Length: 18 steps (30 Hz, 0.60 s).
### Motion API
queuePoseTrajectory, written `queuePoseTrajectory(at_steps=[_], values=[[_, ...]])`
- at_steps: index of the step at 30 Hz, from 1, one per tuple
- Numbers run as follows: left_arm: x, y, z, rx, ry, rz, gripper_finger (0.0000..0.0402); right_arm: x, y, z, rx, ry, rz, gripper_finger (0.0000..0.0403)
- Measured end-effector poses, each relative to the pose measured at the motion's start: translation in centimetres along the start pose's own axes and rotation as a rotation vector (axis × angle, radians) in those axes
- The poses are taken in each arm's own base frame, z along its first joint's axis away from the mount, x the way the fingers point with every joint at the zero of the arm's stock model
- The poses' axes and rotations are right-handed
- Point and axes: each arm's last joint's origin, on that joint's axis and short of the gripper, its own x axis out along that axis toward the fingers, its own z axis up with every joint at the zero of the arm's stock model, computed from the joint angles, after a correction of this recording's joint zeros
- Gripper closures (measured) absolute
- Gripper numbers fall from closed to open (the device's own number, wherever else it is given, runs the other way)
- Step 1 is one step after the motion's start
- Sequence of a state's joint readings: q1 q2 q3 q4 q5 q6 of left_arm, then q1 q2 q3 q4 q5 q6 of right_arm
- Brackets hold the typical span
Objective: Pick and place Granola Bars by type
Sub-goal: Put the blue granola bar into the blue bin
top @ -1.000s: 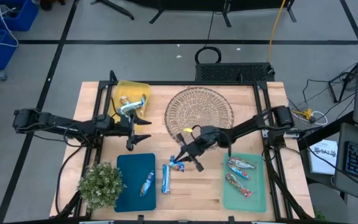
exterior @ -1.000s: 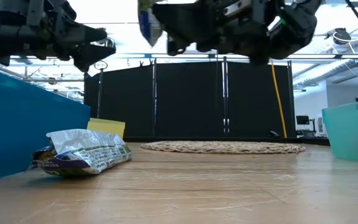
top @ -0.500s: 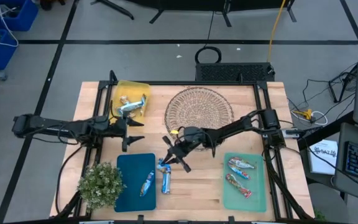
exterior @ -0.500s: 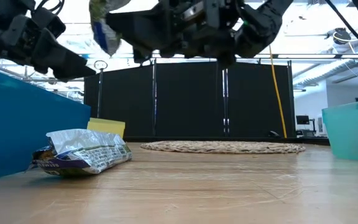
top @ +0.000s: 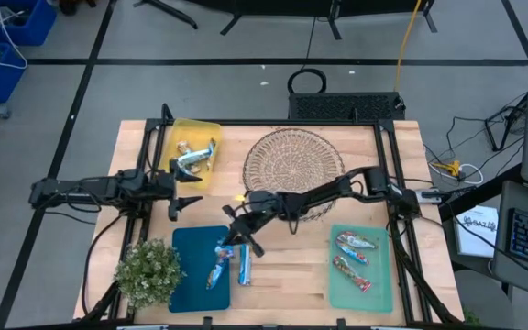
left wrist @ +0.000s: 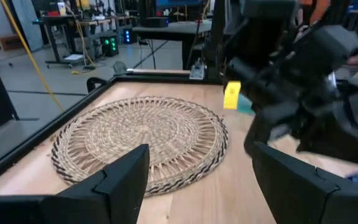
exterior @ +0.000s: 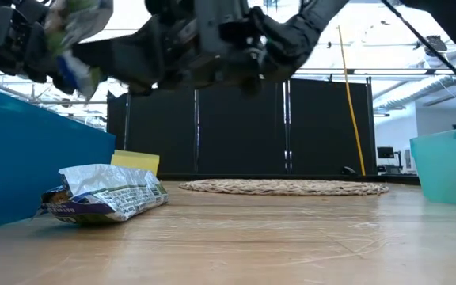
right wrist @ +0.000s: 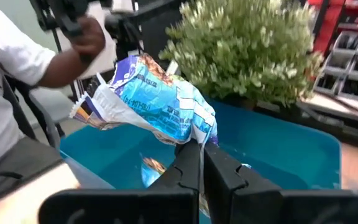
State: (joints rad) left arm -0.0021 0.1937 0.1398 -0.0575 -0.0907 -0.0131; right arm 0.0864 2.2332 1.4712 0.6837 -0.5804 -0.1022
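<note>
My right gripper (top: 231,240) reaches in from the table's right and is shut on a blue and silver granola bar (right wrist: 154,106), held above the right edge of the teal bin (top: 191,266). One bar (top: 216,272) lies in that bin and another (top: 244,266) lies on the wood beside it. More bars lie in the yellow bin (top: 195,158) and the green bin (top: 354,257). My left gripper (top: 183,192) stands open near the yellow bin, with nothing between its fingers (left wrist: 123,180). My right gripper pinches one edge of the bar's wrapper (right wrist: 194,135) between its two shut fingers (right wrist: 188,168). The fingers come nearly level from the table's right. The bar sticks out past the fingertips, crumpled and lifted clear above the teal bin (right wrist: 278,162).
The round wicker mat (top: 293,165) lies at the back centre. A potted plant (top: 149,270) stands at the near left beside the teal bin. A person's sleeve and hand (right wrist: 17,62) show beyond the table in the right wrist view.
My right gripper has carried the bar toward the table's left and near edge, from beside the loose bar to above the teal bin's right edge, still shut. My left gripper has drawn back toward the table's left edge, still open.
</note>
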Motion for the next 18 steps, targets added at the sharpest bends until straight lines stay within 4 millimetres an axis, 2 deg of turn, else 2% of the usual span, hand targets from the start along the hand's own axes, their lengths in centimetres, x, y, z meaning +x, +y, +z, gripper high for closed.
queuePoseTrajectory(at_steps=[6, 12, 15, 18], values=[[-0.1, 0.0, 0.1, -0.017, -0.01, 0.0, 0.0119, 1.8, -1.2, -0.6, -0.009, 0.073, 0.006, 0.0403], [-0.1, 0.0, 0.1, -0.042, -0.012, -0.001, 0.0119, 2.1, -1.5, -1.3, -0.009, 0.115, -0.095, 0.0394], [-0.1, 0.0, 0.1, -0.044, -0.011, -0.002, 0.0119, 2.0, -1.5, -1.3, -0.006, 0.12, -0.095, 0.0359], [-0.1, 0.0, 0.1, -0.044, -0.012, -0.002, 0.0119, 2.0, -1.4, -1.2, -0.002, 0.128, -0.091, 0.0306]])
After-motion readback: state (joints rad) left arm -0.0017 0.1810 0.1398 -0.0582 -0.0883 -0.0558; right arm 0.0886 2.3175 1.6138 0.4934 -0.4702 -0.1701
